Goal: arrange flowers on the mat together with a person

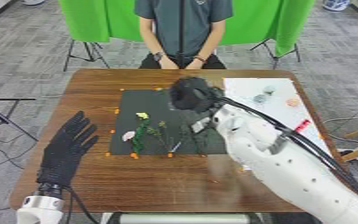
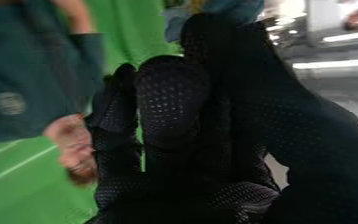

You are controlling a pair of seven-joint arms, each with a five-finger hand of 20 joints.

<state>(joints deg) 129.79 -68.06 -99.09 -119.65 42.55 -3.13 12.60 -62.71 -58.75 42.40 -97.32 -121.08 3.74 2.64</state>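
In the head view my right hand is above the far part of the dark mat. In the right wrist view that hand has its thumb and fingertips pinched on a blue flower, partly hidden by the glove. On the mat lie a yellow flower, a white flower, a green stem and several thin sprigs. My left hand stays left of the mat with straight fingers.
A white sheet at the table's right holds pale flowers, a peach one and a red item. Orange bits edge the mat. Across the table, a person's hands are low by the far edge.
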